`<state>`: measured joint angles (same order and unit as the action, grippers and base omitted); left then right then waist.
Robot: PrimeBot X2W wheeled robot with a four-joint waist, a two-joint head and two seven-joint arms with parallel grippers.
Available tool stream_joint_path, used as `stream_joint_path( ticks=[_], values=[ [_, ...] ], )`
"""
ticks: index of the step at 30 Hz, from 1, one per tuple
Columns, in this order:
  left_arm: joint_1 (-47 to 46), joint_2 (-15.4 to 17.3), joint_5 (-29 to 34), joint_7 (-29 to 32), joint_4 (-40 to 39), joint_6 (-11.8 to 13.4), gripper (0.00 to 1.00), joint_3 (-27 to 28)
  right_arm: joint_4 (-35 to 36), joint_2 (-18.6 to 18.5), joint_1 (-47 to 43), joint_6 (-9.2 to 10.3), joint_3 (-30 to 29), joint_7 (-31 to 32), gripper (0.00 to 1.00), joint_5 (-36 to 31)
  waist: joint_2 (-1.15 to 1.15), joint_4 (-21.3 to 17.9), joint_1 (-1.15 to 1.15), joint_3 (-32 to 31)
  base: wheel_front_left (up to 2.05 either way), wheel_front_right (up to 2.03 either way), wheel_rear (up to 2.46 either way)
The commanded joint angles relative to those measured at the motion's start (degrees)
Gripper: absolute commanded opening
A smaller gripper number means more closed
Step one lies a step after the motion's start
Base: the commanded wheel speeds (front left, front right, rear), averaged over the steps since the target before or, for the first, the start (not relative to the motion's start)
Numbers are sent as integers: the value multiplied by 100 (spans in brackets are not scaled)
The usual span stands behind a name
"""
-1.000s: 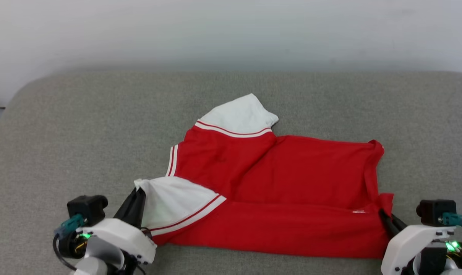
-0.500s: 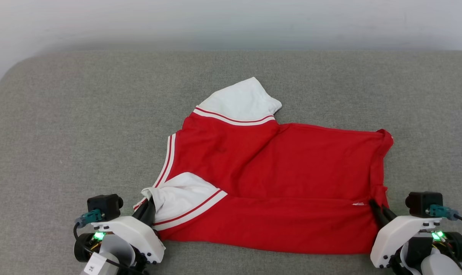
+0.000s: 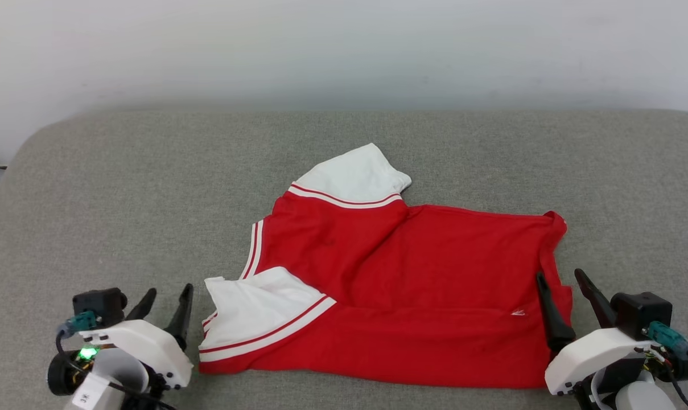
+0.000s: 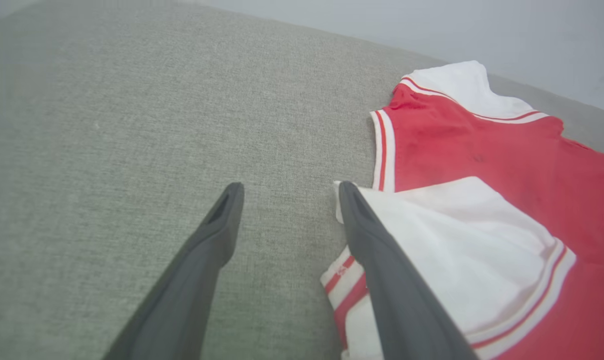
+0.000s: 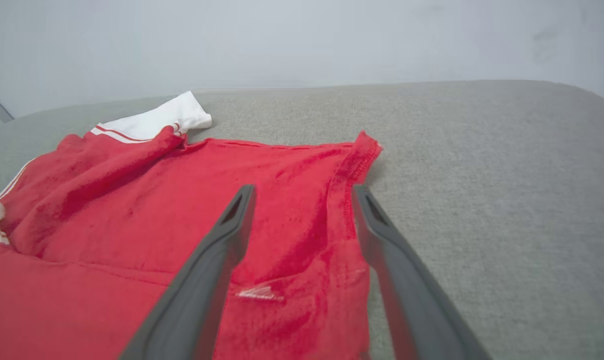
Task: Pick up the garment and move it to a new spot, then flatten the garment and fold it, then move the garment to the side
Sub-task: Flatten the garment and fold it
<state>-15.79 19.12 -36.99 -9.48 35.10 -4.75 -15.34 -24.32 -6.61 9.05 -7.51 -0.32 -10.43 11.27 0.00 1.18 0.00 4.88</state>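
Garment (image 3: 435, 273) folded on cushion (image 3: 122, 188), left gripper (image 3: 169, 289) and right gripper (image 3: 559, 274) spread wide

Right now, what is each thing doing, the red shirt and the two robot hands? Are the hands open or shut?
red T-shirt, lying on the grey cushion, partly folded, wrinkled, not held.
left gripper, open, empty, beside the near white sleeve.
right gripper, open, fingers on either side of the T-shirt's edge, pinching nothing.
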Motion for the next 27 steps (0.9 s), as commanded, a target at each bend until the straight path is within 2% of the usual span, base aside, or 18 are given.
stream_joint_path(
  ticks=[1, 4, 9, 16, 22, 27],
  values=[
    [29, 102, 13, 128, -60, 28, 100, 19, 104, 30, -79, 5, 5, -16, 100, -39, 0, -16, 0, -68, 0, 0, 0],
    [80, 391, -87, 671, -307, 0, 100, 17, 353, 87, -234, 5, -31, 72, 100, -47, 0, -32, 0, -162, 0, 0, 0],
    [304, 798, -462, 2128, -1091, -27, 100, -75, 787, 188, -517, 5, -135, 284, 100, -74, 0, -66, 0, -296, 0, 0, 0],
    [839, 1170, -1036, 3824, -2331, 245, 100, -197, 1310, 297, -767, 5, -180, 540, 100, -108, 0, -224, 0, -290, 0, 0, 0],
    [898, 1215, -1119, 4410, -2676, 546, 100, -314, 1628, 349, -701, 5, -141, 651, 100, -66, 0, -411, 0, 0, 0, 0, 0],
    [677, 1251, -970, 4657, -2489, 728, 100, -423, 1736, 369, -606, 5, -138, 721, 100, -138, 0, -547, 0, 276, 0, 0, 0]
  ],
)
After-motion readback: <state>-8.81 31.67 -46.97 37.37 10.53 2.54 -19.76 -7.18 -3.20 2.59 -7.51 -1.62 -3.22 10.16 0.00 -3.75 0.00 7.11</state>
